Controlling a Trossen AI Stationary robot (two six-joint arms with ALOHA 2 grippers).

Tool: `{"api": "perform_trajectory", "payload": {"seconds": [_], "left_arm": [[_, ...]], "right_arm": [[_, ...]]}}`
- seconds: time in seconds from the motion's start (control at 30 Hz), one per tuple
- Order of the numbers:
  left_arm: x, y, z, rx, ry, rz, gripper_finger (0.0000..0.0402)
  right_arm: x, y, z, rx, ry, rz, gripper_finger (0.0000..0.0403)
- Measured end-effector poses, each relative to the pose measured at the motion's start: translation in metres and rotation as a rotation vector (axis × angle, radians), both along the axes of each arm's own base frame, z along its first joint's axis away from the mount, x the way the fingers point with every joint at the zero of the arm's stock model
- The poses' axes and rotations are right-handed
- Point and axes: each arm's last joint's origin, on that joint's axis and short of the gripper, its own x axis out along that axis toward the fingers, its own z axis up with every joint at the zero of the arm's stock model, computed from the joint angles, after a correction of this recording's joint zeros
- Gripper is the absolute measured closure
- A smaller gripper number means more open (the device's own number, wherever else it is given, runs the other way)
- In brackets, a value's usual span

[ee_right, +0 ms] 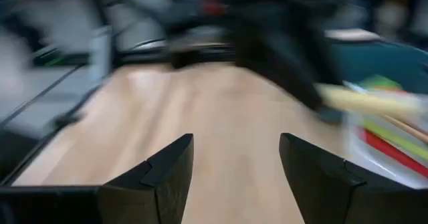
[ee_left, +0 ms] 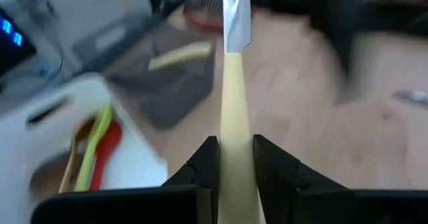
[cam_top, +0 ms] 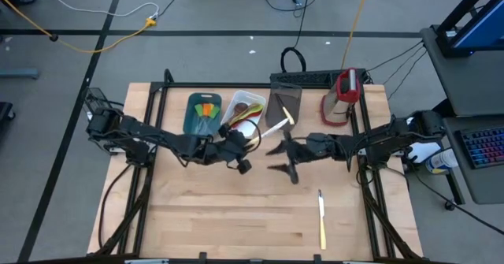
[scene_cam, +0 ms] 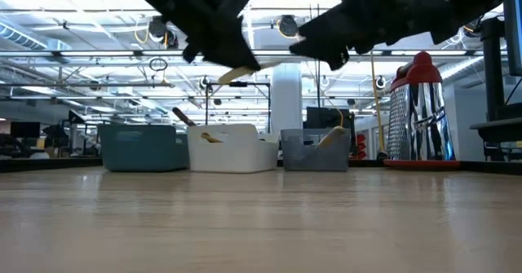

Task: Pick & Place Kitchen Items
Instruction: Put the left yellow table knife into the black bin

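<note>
While left pincer (ee_left: pixel 234 167) clamps handle, knife (ee_left: pixel 234 83) points toward grey tray (ee_left: pixel 167 83).

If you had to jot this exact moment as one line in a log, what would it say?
left gripper: shut on pale-handled knife, held above table near grey tray | right gripper: open, empty, mid-table | second knife: lying on table

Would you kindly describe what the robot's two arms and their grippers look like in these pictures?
Both arms are dark, nearly black, built of jointed segments. The left gripper ends in two slim dark fingers with angular, wedge-like tips. The right gripper has two broader dark fingers with slanted, faceted inner faces. From above, the left gripper shows as a blocky black head and the right gripper as an open black claw. No markings are legible.
</note>
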Motion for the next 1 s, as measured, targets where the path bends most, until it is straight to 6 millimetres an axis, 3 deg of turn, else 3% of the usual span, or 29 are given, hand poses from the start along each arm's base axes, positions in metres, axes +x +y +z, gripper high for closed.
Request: {"api": "perform_trajectory", "payload": {"seconds": [0.17,0.57,1.0], "left_arm": [[0.007,0.004,0.010,0.051,-0.084,-0.044,0.0346],[0.012,0.005,0.021,0.101,-0.169,-0.122,0.0345],[0.015,0.005,0.032,0.095,-0.296,-0.115,0.0338]], "right_arm": [[0.002,-0.007,0.000,0.075,-0.014,-0.216,0.0188],[0.027,-0.012,-0.015,0.116,-0.268,-0.280,0.0188],[0.033,-0.015,-0.022,0.097,-0.412,-0.280,0.0188]]}}
